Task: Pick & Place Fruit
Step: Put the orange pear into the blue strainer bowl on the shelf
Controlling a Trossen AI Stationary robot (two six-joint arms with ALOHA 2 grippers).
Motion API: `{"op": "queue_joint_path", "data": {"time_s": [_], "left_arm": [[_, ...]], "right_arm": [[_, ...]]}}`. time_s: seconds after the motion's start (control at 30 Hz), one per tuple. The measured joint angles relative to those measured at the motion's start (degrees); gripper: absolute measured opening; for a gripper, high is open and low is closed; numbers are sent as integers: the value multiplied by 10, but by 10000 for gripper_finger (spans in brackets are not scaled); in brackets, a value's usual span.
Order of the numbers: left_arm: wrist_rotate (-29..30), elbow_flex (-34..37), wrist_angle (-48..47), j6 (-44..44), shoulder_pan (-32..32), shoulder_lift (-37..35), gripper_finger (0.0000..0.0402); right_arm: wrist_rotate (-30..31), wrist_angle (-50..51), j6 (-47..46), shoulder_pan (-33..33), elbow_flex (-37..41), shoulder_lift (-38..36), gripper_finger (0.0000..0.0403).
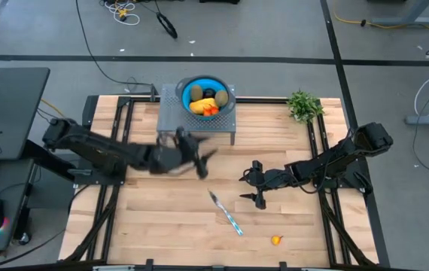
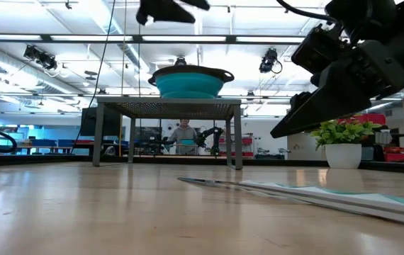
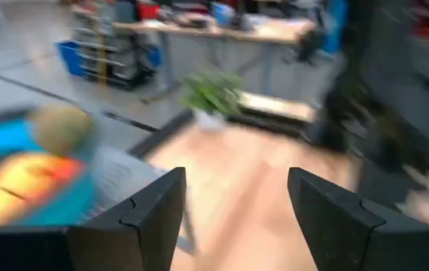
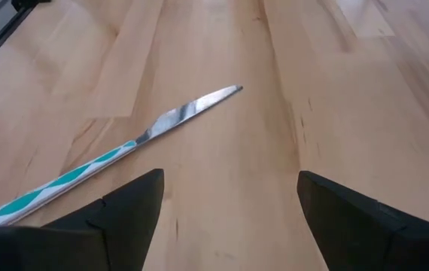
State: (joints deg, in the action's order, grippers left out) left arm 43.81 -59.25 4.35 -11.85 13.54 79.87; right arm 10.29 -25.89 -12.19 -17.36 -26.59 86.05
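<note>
A blue bowl (image 1: pixel 206 84) stands on a grey mesh stand (image 1: pixel 171 113) at the table's far edge. In the bowl lie the oblong yellow-orange fruit (image 1: pixel 202 105), brownish-green ovals (image 1: pixel 222 98) and small orange-red pieces (image 1: pixel 211 110). One tiny orange piece (image 1: pixel 276 241) rests on the table near the near edge. My left gripper (image 1: pixel 199 154) hovers open and empty just in front of the stand; its wrist view shows the bowl and fruit (image 3: pixel 26 181) beside it. My right gripper (image 1: pixel 252 188) hangs open above the table right of centre, to the right of the knife's blade (image 4: pixel 192 109).
A silver knife with a teal handle (image 1: pixel 226 213) lies slanting on the table between the grippers. A green leafy plant (image 1: pixel 303 105) stands at the far right corner. The stand's legs (image 2: pixel 239 138) rise from the table at the far edge. A person (image 2: pixel 183 136) is in the room beyond.
</note>
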Motion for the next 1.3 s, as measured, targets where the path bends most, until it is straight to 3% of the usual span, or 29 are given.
{"op": "queue_joint_path", "data": {"time_s": [0.17, 0.47, 0.77, 1.0, 1.3], "left_arm": [[44, 48, 36, -59, 106, 25, 240], [150, 127, 235, -86, 228, 125, 240], [168, 132, 297, -128, 229, 224, 240], [163, 132, 321, -112, 212, 233, 240], [129, 132, 329, -81, 183, 233, 240]], "right_arm": [[0, -19, 17, -16, 0, 0, 316], [0, -72, 55, -39, 0, 0, 316], [-70, -74, 63, -84, 0, 0, 316], [-79, -69, 10, -186, 0, 0, 316], [47, -18, -81, -297, -1, 0, 316]]}}
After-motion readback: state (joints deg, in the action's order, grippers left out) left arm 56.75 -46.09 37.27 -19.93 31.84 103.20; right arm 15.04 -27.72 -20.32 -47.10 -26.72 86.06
